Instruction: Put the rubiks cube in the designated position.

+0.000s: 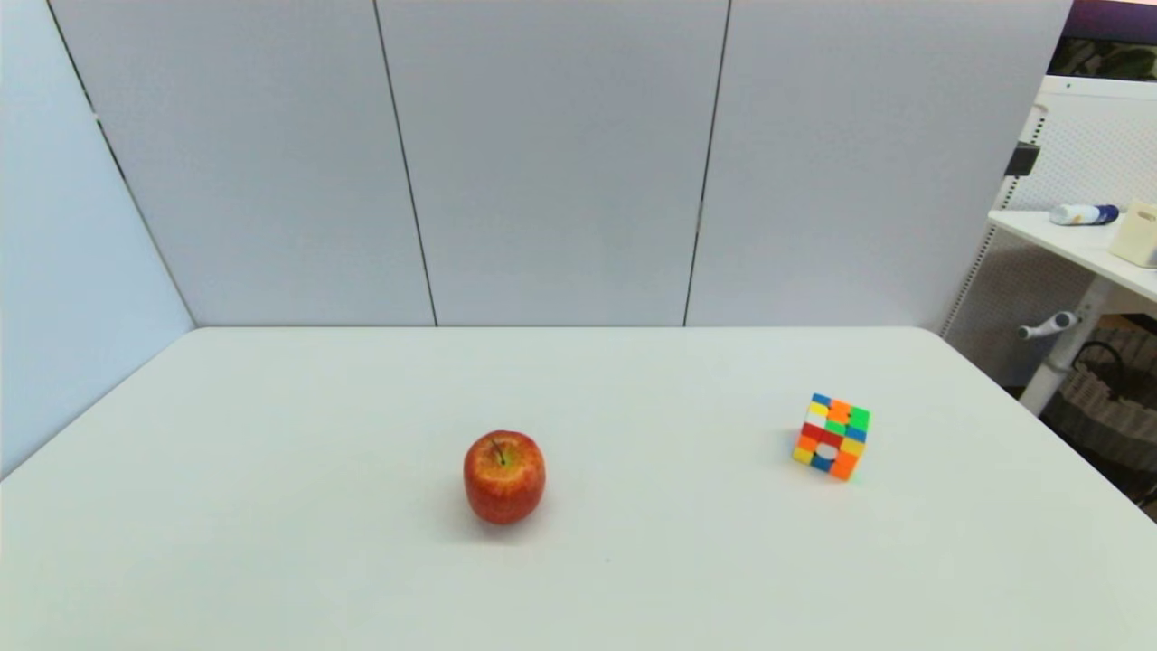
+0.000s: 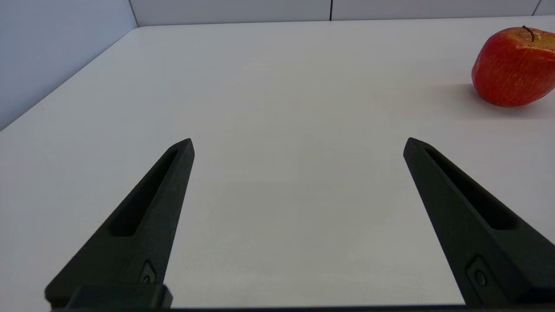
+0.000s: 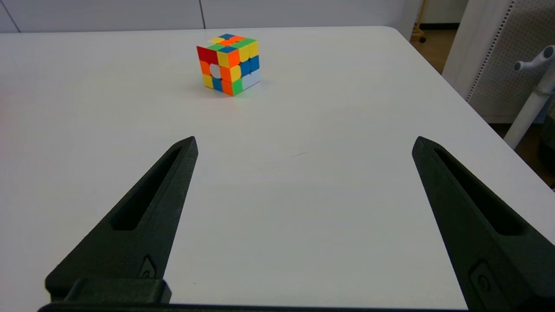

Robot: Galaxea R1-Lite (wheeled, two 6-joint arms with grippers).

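Note:
The rubiks cube (image 1: 832, 436) rests on the white table (image 1: 633, 380) at the right, turned corner-on, well to the right of a red-yellow apple (image 1: 503, 476). In the right wrist view the rubiks cube (image 3: 229, 63) sits some way ahead of my right gripper (image 3: 303, 141), which is open with only bare tabletop between its fingers. My left gripper (image 2: 298, 141) is open too, low over the table's left side, with the apple (image 2: 514, 66) off to one side ahead of it. Neither arm shows in the head view. The designated position carries no mark that I can see.
Grey panel walls (image 1: 551, 163) close the table's back and left sides. Beyond the table's right edge stand a white desk (image 1: 1085, 244) with a bottle and a box, its leg (image 3: 531, 104), and a basket on the floor.

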